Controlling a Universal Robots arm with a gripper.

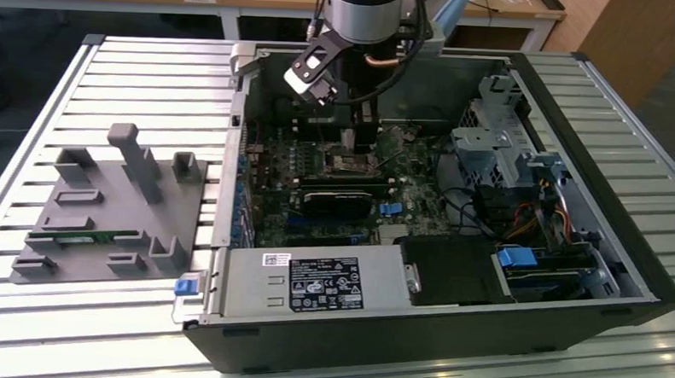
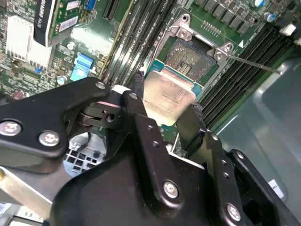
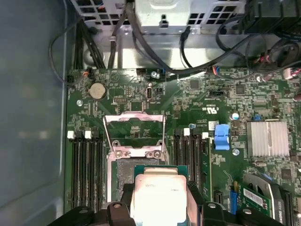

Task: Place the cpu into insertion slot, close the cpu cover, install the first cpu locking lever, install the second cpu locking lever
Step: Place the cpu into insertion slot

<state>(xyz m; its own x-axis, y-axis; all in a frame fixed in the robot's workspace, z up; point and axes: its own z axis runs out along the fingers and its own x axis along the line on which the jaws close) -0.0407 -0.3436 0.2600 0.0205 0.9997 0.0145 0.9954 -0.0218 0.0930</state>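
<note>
The tool (image 2: 164, 107) is clamped on the cpu, with one finger on each of two opposite edges. Inside the open computer case (image 1: 422, 342), the motherboard (image 3: 141, 101) is viewed from above. The insertion slot (image 2: 186, 55) is exposed, and its cpu cover (image 3: 135, 149) is swung open beyond it. The cpu (image 2: 165, 94) is held flat over the slot's near edge and is not yet seated.

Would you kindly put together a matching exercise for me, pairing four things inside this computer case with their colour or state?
Things:
1. cpu
2. cpu cover
3. heatsink
4. plastic connector

Colour or state:
A. blue
B. swung open
C. gripped by the end effector
D. silver fins, fixed on the board

Pairs: 1-C, 2-B, 3-D, 4-A
</note>
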